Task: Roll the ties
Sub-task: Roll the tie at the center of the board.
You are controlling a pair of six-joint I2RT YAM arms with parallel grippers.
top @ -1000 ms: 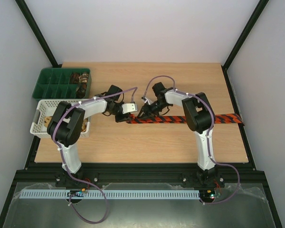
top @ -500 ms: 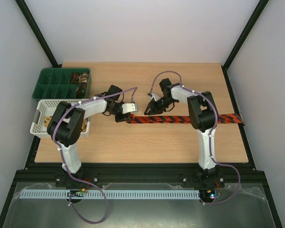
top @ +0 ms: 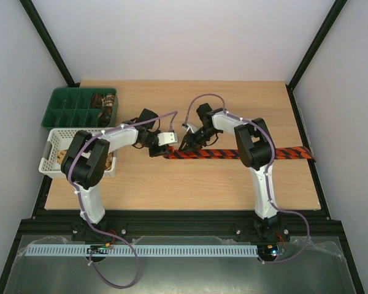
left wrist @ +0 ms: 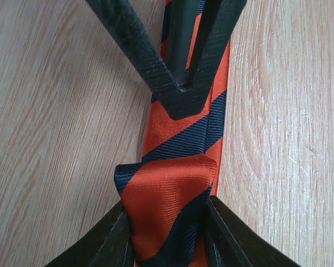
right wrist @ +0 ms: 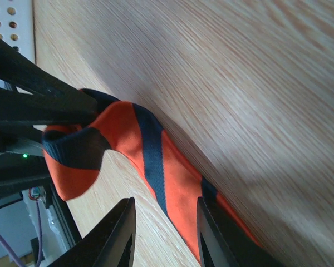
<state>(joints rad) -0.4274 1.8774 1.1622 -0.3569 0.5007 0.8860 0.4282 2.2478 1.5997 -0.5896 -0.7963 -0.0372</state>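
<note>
Left gripper [left wrist: 167, 222] pinches the folded end of the striped tie [left wrist: 181, 130] mid-worktop [top: 190, 184]; right gripper [right wrist: 162, 225] straddles the strip just beside it, jaws narrowly parted

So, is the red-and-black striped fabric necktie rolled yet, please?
Barely: the necktie is folded only at the end the left gripper holds; the rest lies flat.

Sheeny ribbed cloth tie [left wrist: 175, 203], woodgrain table [left wrist: 55, 111]

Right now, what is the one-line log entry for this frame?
item: striped tie | left end effector: pinching folded end | right end effector: astride flat part, grip unclear | roll: first fold only
</note>
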